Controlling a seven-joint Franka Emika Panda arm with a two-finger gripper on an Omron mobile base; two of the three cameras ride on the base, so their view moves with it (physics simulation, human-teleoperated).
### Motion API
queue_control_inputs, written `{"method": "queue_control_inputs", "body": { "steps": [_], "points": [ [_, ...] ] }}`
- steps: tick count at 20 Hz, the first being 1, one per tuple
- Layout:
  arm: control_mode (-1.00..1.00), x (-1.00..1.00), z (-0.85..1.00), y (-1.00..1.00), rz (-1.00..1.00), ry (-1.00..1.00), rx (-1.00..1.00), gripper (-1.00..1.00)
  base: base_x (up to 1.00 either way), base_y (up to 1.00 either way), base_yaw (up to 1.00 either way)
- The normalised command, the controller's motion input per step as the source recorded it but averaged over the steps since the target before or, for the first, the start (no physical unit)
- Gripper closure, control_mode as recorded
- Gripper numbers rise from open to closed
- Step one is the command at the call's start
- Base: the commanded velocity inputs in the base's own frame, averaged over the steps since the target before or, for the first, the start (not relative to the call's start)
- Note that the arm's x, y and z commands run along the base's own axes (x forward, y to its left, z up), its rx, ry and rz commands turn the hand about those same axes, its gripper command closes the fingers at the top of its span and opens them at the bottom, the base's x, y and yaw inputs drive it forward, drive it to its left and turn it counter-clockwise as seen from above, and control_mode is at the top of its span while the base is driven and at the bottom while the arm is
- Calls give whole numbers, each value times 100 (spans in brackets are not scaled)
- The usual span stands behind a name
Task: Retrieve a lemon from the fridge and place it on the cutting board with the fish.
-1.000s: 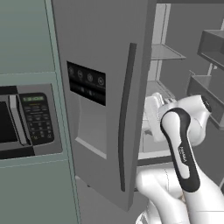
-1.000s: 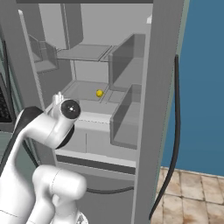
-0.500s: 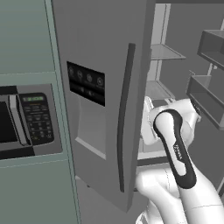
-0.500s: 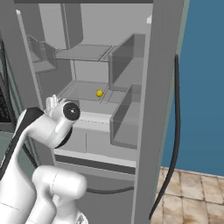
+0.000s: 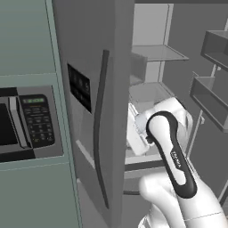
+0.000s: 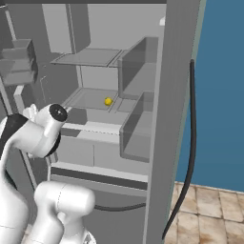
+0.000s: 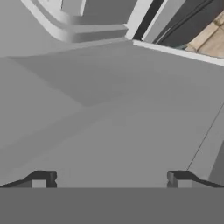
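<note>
Gripper (image 7: 109,179): we see its two dark fingertips (image 7: 43,178) set wide apart in the hand view, holding nothing, over pale grey surfaces inside the fridge (image 5: 93,80). Left to right in the left base view: microwave (image 5: 26,124), partly open fridge door with dark bar handle (image 5: 101,129), then our white arm (image 5: 171,156) reaching into the open compartment. The lemon (image 6: 108,101) rests on a middle shelf (image 6: 93,99), well beyond the arm.

1. You get flat, even rendered light with no glare.
2. Your fridge (image 6: 143,95) interior shows soft grey shading under the shelves.
3. Your hand view looks coarse and blurry.
</note>
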Motion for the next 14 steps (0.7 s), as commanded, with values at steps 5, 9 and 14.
{"method": "queue_control_inputs", "body": {
  "steps": [5, 9, 14],
  "points": [
    [-100, -75, 0, 98, 12, 4, 0, -100, 0, 0, 0],
    [-100, -45, 0, 94, 10, 0, 5, -100, 0, 0, 0],
    [-100, -10, 0, 56, 3, -2, 5, -100, 0, 0, 0]
  ]
}}
